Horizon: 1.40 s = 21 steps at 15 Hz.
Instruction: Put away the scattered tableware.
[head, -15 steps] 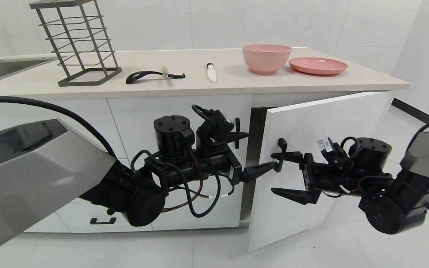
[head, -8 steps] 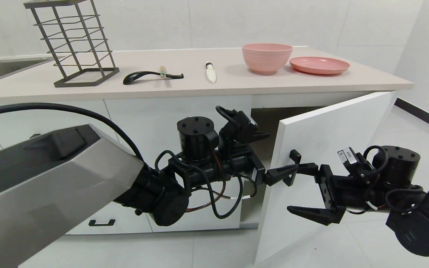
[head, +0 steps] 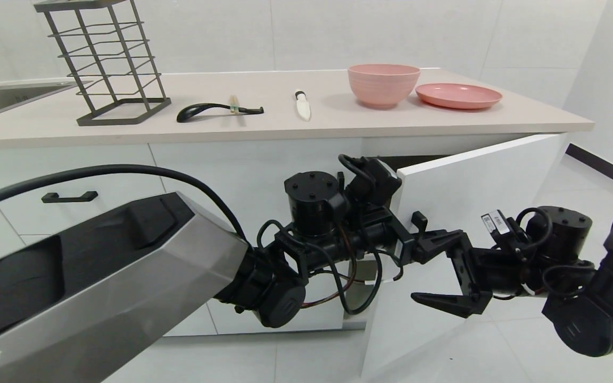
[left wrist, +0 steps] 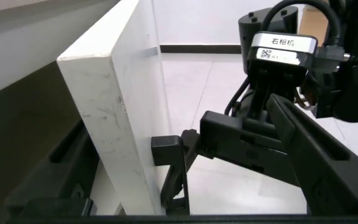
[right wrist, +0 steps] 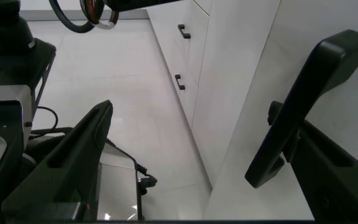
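Tableware all up on the countertop (head: 285, 127), none of it stowed yet. Far left, sink (head: 3, 98), then wire rack (head: 123, 114) standing upright. Next, black spoon (head: 200, 110) lying flat, a small pale stick-like piece (head: 236, 105) across its handle; probably light and stiff, best pinched from above at mid-handle. Further right, little white knife (head: 301, 105) with a dark end, well apart from the spoon; likely light, slim and apt to skid, so grip across its middle. Then pink bowl (head: 383, 84) upright, and just beside it pink plate (head: 458, 95), touching or barely apart, hard to say which. Bowl probably rigid and smooth: take by the rim, one finger inside. Plate low and flat against the surface, with little to get under; pinch its raised rim and lift level, likely slippery under a weak squeeze. Below the counter, drawer handle (head: 69, 197) at left, then left gripper (head: 399, 239) at the free edge of the open cabinet door (head: 498, 170) — it is spread wide. Right of that, right gripper (head: 417, 272) spread wide and holding nothing, upper finger seemingly against the door handle (head: 420, 222), lower finger hanging free in front of the door's face.
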Tool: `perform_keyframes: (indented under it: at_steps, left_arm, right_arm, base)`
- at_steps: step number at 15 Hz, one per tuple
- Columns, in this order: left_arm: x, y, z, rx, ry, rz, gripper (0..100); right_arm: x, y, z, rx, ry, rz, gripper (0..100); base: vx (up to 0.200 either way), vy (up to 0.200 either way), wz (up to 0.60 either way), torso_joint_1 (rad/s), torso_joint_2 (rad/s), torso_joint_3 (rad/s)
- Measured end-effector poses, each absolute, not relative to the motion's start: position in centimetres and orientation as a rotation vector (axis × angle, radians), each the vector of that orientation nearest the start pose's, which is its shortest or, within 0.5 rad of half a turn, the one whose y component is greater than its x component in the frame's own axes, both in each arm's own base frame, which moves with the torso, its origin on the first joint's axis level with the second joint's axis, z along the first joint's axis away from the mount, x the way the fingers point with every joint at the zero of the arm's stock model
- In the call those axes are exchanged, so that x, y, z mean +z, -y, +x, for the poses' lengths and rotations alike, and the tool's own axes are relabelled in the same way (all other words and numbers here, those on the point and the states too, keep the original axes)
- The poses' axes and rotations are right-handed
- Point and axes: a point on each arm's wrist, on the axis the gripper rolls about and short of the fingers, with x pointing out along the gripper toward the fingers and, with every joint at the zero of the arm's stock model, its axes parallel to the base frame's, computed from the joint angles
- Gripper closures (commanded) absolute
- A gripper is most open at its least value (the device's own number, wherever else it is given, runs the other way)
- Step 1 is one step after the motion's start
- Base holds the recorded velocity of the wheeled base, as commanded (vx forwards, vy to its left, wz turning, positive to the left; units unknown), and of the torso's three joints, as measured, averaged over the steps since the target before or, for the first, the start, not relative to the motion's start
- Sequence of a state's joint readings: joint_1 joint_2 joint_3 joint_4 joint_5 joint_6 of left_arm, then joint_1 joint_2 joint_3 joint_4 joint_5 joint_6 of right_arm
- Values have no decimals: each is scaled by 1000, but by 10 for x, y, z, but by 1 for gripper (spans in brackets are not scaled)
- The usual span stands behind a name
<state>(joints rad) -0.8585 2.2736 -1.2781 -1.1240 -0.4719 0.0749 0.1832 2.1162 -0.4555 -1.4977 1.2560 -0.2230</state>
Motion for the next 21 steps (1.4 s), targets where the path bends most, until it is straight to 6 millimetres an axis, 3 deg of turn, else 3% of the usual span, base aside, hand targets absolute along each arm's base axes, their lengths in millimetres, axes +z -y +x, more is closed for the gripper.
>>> perform_keyframes:
  at_steps: [6,10,14,17,21]
  left_arm:
    - [135,351,286,-1327,177,25,0]
    - [134,352,285,-1336,166,13,0]
    - [125,356,285,-1304,118,-24,0]
    - [122,356,290,-1251,119,-27,0]
    - [123,370,273,-1293,135,-35,0]
  right_arm:
    - [52,-43,316,1344,14,-95,0]
    - [46,-25,313,1291,-19,-75,0]
    - [57,-20,272,1240,-70,-49,0]
    - [82,-18,226,1141,-71,-72,0]
    - [124,3,173,951,58,-174,0]
  base:
    - [0,0,0,0,0,0]
    - [0,0,0,0,0,0]
    - [0,0,0,0,0,0]
    - [0,0,0,0,0,0]
    - [0,0,0,0,0,0]
